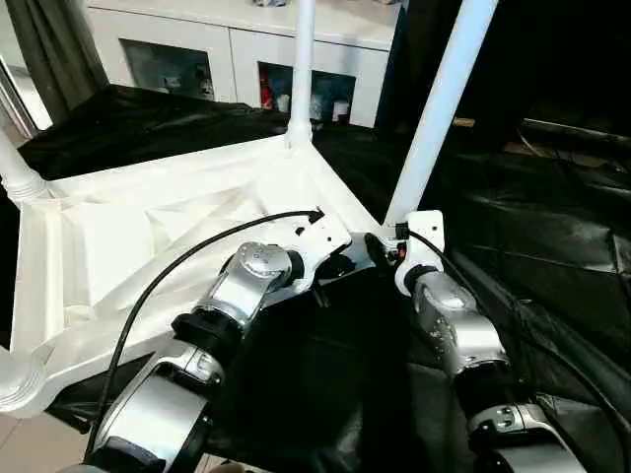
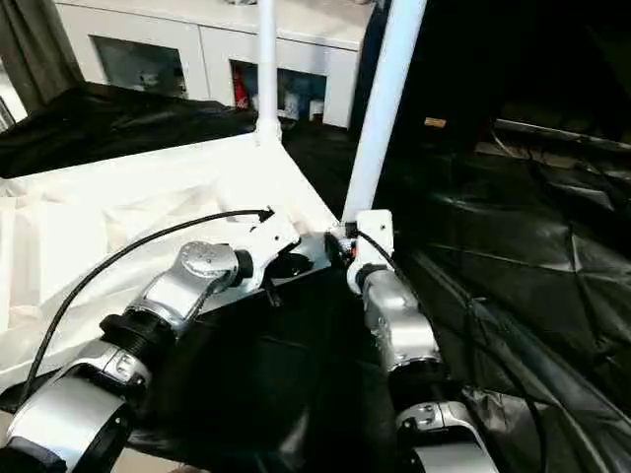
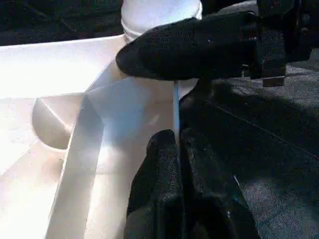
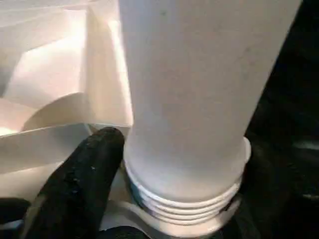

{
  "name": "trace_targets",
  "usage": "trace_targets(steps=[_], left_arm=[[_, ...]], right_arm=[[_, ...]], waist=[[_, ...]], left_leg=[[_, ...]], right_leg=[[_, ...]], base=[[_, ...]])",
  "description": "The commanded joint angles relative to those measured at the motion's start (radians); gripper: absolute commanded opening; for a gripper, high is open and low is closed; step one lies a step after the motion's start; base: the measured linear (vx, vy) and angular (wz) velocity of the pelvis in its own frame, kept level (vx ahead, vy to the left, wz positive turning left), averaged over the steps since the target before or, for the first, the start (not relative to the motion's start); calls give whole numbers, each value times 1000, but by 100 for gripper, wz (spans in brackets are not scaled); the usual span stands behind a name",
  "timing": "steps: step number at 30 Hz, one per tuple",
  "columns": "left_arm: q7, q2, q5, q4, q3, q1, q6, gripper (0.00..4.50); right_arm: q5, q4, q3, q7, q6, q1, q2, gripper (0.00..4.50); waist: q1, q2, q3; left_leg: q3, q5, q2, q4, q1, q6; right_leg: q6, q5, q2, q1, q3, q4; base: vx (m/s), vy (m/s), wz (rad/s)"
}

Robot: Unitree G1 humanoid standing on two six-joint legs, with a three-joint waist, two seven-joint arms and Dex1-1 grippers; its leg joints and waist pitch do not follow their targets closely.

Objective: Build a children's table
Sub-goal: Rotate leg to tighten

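- Now our left gripper [image 3: 179, 149] jaws pinch the tabletop [image 1: 148, 236] rim.
- Our right gripper [image 1: 380, 248] jaws stand wide around the leg [image 4: 199, 99], grip uncertain.

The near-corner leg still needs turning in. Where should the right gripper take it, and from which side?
Grip the near leg low on its smooth round tube, just above the ribbed collar, coming from the robot's side. It leans away, and the tabletop rim blocks the other side.

**Both arms at the near corner**

You see the upturned tabletop [image 2: 148, 197] on the black-draped work table [image 2: 513, 256], four legs [image 2: 386, 99] standing up. Your left gripper [image 2: 296, 258] and right gripper [image 2: 340, 246] meet at the near-corner leg's base.
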Motion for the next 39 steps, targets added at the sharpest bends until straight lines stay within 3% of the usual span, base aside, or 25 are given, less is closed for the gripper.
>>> trace_targets(steps=[1, 2, 4, 6, 9, 12, 16, 22, 25, 34, 39], left_arm=[[-72, 20, -10, -11, -23, 24, -45, 0], [-79, 26, -10, -13, -24, 26, -51, 0], [-159, 64, -25, -43, -27, 47, -69, 0], [-238, 92, -49, -80, -33, 69, -71, 0], [-359, 148, -82, -153, -49, 111, -83, 0], [-400, 176, -96, -185, -49, 129, -80, 0], [-454, 205, -123, -226, -42, 150, -66, 0], [-508, 247, -137, -269, -40, 171, -60, 0], [-509, 248, -138, -273, -37, 170, -57, 0], [-503, 247, -142, -288, -38, 172, -50, 0], [-501, 247, -143, -290, -37, 172, -43, 0]], right_arm=[[24, -26, 43, 139, -13, 6, -35, 370], [26, -35, 47, 159, -13, 9, -44, 370], [38, -90, 78, 298, -13, 36, -111, 370], [54, -125, 89, 377, -5, 54, -149, 370], [86, -199, 115, 533, 7, 96, -224, 370], [88, -235, 136, 613, -4, 120, -275, 370], [111, -290, 151, 699, 13, 146, -326, 370], [111, -356, 191, 807, 33, 185, -392, 370], [114, -350, 191, 809, 36, 188, -388, 370], [121, -363, 197, 820, 54, 196, -380, 286], [126, -365, 197, 830, 55, 211, -378, 277]], waist=[[1, 1, -50], [-2, -3, -50], [1, 0, -52], [5, -4, -54], [9, -4, -60], [11, -4, -59], [9, -6, -55], [9, -8, -52], [9, -8, -54], [11, -7, -57], [13, -9, -58]], left_leg=[[-21, -216, 50, -79, 3, 23], [-20, -208, 51, -79, 0, 31], [-18, -162, 51, -74, -1, 51], [-17, -130, 51, -70, -5, 72], [-15, -76, 55, -65, -3, 110], [-12, -55, 56, -62, -3, 131], [-12, -107, 60, -66, -1, 109], [-12, -131, 57, -67, -2, 88], [-13, -112, 56, -66, -3, 86], [-12, -80, 55, -62, -2, 104], [-12, -73, 55, -60, -3, 109]], right_leg=[[-193, -220, -85, 39, 48, -85], [-196, -209, -85, 43, 49, -84], [-212, -149, -86, 43, 50, -78], [-227, -95, -86, 50, 49, -71], [-260, 15, -85, 50, 48, -56], [-279, 59, -82, 45, 46, -51], [-270, -40, -84, 43, 46, -59], [-247, -112, -83, 40, 47, -66], [-248, -87, -82, 41, 46, -62], [-265, -29, -82, 43, 45, -55], [-264, -21, -82, 44, 45, -54]], base=[[0, 0, 0], [0, 0, 0], [0, 0, 0], [0, 0, 0], [0, 0, 0], [0, 0, 0], [0, 0, 0], [0, 0, 0], [0, 0, 0], [0, 0, 0], [0, 0, 0]])
